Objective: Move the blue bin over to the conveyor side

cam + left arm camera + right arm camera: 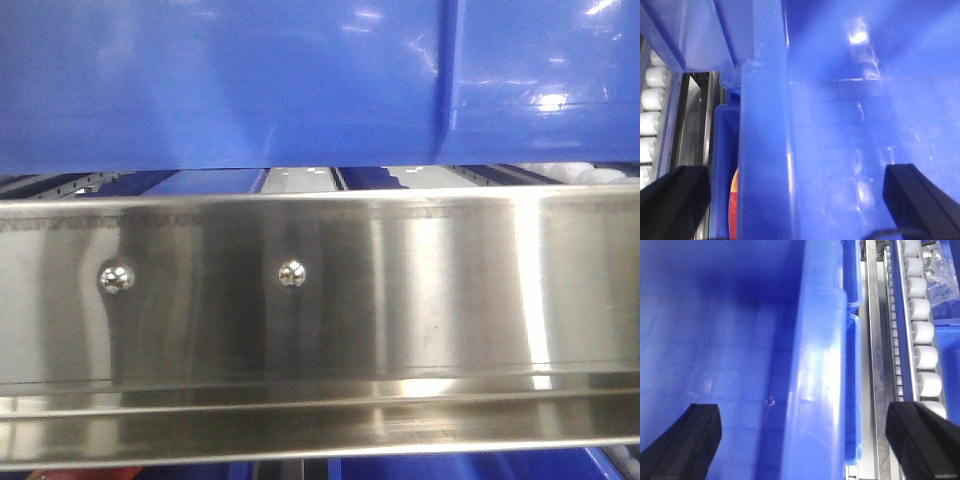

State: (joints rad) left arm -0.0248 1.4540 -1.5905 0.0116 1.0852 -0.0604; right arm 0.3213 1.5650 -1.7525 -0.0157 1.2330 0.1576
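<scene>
Blue bin (250,80) seated on roller rack (300,180), just behind steel front rail (400,300), glossy wall filling upper part of front view. Left gripper (795,192) astride one side wall of bin, fingers (675,197) spread wide, one outside and one inside, neither visibly pressing plastic. Right gripper (805,427) likewise astride opposite wall, fingers (920,435) spread, white rollers (922,335) just beside outer one. Judged stage: grasp not yet closed, nothing clamped; lift and carry to conveyor side all remaining. Conveyor nowhere in view. Surface: polished stainless rail with two bolt heads (291,273), rollers between steel channels. Room beyond hidden by bin and rack.
</scene>
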